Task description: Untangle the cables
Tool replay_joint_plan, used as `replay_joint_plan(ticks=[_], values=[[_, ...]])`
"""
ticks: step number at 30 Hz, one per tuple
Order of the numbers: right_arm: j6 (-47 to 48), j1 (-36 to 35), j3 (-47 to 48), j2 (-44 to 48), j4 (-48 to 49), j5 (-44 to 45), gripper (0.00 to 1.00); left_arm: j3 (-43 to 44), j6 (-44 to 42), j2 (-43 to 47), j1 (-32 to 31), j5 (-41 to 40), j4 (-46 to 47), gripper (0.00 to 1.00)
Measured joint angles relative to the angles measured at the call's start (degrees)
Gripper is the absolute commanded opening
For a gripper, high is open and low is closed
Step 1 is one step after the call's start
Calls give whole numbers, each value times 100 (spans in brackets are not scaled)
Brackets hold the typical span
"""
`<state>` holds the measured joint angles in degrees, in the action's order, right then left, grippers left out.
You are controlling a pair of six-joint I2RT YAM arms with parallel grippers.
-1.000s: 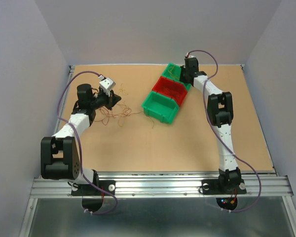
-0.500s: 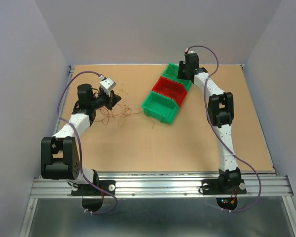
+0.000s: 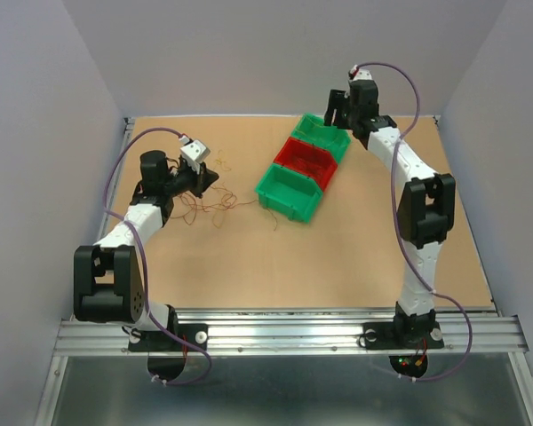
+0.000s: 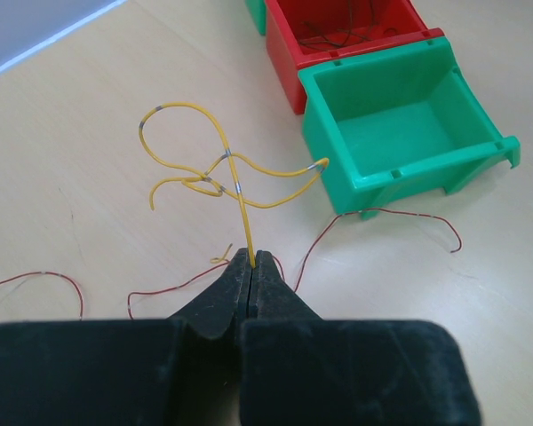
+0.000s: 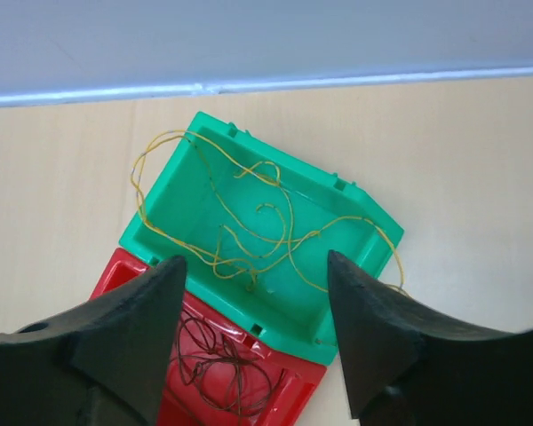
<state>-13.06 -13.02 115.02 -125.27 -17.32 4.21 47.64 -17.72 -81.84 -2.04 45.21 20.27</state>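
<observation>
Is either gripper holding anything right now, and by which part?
The left gripper pinches a yellow cable by its lower stretch, with its loops standing free above. The right gripper is open over the green bin, holding nothing.

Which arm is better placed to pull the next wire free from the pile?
Probably the left. The left claw is shut on a yellow cable, right beside the loose cables. The right claw hangs open above the far green bin, well away from that pile.

Yellow cables [image 5: 249, 240] sprawl in green bin [image 5: 293, 169]; dark, perhaps brown cables [image 5: 218, 359] in red bin [image 5: 289, 386].
</observation>
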Motion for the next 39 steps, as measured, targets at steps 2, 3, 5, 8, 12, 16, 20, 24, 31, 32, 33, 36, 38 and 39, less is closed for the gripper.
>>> replay_joint_plan(ticks=[2, 3, 5, 8, 12, 16, 20, 24, 31, 32, 33, 36, 38, 39], values=[[44, -24, -520, 411, 273, -39, 82, 0, -28, 4, -13, 20, -13, 0], [105, -66, -1014, 774, 452, -140, 83, 0, -39, 9, -13, 31, -20, 0], [219, -168, -1751, 1255, 787, -352, 83, 0, -72, 42, -15, 90, -63, 0], [433, -575, -2966, 1996, 1484, -828, 85, 7, -164, 177, -15, 238, -238, 0], [684, -1329, -4172, 2529, 2465, -1475, 85, 168, -313, 422, -22, 553, -732, 0], [769, -1985, -4920, 2579, 3412, -1884, 84, 527, -529, 807, -24, 822, -1320, 0], [789, -2396, -5289, 2538, 4234, -2262, 84, 896, -761, 1495, -24, 1010, -1989, 0], [876, -2758, -5292, 2367, 5246, -2540, 84, 1384, -815, 2179, -24, 1117, -2511, 0], [901, -3268, -5294, 2216, 6439, -2889, 83, 2124, -702, 3036, -26, 1237, -3001, 0], [907, -3331, -5292, 2203, 6607, -2935, 83, 2229, -682, 3130, -26, 1259, -3108, 0], [907, -3366, -5287, 2188, 6671, -2983, 82, 2280, -671, 3163, -26, 1274, -3163, 0], [914, -3460, -5252, 2068, 6894, -3121, 82, 2430, -588, 3252, -26, 1329, -3342, 0], [929, -3539, -5195, 1934, 6931, -3187, 81, 2492, -529, 3298, -26, 1366, -3427, 0], [942, -3565, -5176, 1878, 6933, -3198, 81, 2529, -487, 3300, -26, 1392, -3471, 0]])
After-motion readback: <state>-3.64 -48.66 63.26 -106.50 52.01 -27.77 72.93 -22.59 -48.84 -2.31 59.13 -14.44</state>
